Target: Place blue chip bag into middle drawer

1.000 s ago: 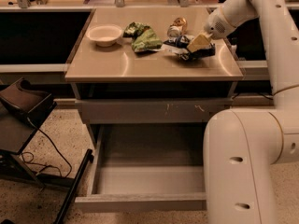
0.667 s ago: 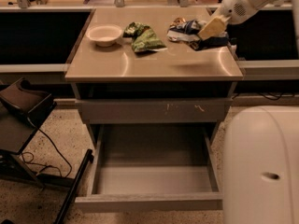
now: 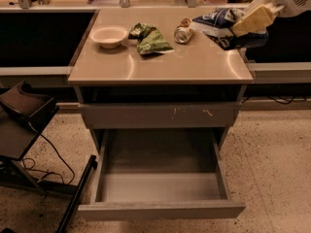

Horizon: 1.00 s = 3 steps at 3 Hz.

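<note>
The blue chip bag (image 3: 214,21), dark blue and white, hangs just above the right rear part of the counter (image 3: 160,67). My gripper (image 3: 241,25), with pale yellow fingers, comes in from the upper right and is shut on the bag's right end. The middle drawer (image 3: 160,187) stands pulled open below the counter, with a smooth grey floor and nothing in it. The bag is well above and behind the drawer.
A white bowl (image 3: 109,35), a green chip bag (image 3: 148,39) and a gold-brown can (image 3: 183,31) lie on the counter. A closed drawer front with orange scuffs (image 3: 160,114) sits above the open drawer. A dark chair (image 3: 22,115) stands at left.
The gripper has lifted the blue chip bag off the counter and carried it up and to the right. The arm's lower body has left the view.
</note>
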{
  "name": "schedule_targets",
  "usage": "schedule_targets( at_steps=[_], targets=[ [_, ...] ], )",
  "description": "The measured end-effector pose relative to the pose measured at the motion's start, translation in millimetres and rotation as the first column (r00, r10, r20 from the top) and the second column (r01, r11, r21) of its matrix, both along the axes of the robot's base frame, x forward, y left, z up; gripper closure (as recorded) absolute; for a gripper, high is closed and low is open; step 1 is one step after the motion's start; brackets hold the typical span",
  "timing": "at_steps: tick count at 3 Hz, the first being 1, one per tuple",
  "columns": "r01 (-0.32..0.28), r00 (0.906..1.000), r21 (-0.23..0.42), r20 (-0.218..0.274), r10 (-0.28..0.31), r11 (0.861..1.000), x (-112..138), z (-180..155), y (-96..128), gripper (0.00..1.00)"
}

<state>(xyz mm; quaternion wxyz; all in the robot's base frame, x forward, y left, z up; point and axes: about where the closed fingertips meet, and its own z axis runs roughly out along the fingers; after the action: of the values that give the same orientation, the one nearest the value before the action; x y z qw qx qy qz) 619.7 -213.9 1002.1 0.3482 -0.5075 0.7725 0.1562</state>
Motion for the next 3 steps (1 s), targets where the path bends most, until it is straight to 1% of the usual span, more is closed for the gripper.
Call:
schedule_targets(
  at_steps=[1,2,3],
  targets=[
    [-0.102,0.9815,0.085,-0.154,0.114,0.991,-51.9,-52.1,11.7,1.00],
    [-0.108,0.9700,0.090,-0.209,0.124,0.990,-57.5,-77.3,19.2,1.00],
    [-0.100,0.9696,0.100,-0.214,0.119,0.990,-51.8,-84.9,22.6,1.00]
  ],
)
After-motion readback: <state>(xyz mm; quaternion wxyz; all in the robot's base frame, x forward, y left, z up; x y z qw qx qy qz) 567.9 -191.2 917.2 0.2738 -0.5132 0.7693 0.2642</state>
